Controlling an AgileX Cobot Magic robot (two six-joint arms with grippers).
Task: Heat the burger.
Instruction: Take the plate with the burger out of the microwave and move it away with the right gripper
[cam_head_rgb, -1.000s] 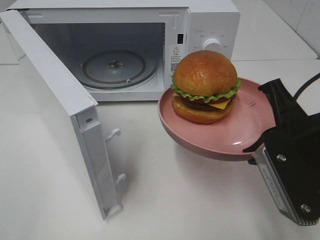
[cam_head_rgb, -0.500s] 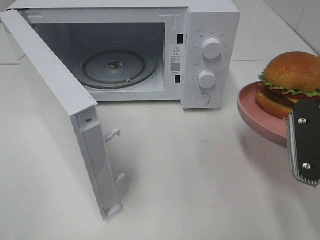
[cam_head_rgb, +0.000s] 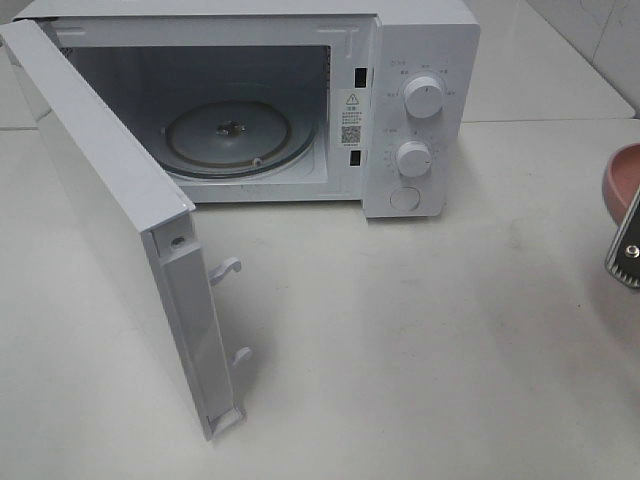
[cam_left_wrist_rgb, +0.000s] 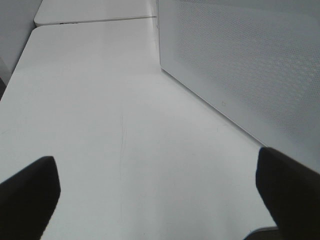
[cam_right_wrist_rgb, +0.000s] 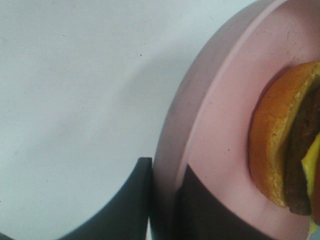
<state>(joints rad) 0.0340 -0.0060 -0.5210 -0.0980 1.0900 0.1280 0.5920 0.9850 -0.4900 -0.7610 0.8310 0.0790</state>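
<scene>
White tabletop is carrying an open microwave; right fingers are clamping the pink plate bearing the burger, left fingers are spread apart.

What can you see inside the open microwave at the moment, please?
Inside the microwave only the round glass turntable shows, nothing resting on it. The open door hides a little of the cavity's left edge. The burger sits on the pink plate, clamped in the right claw.
</scene>
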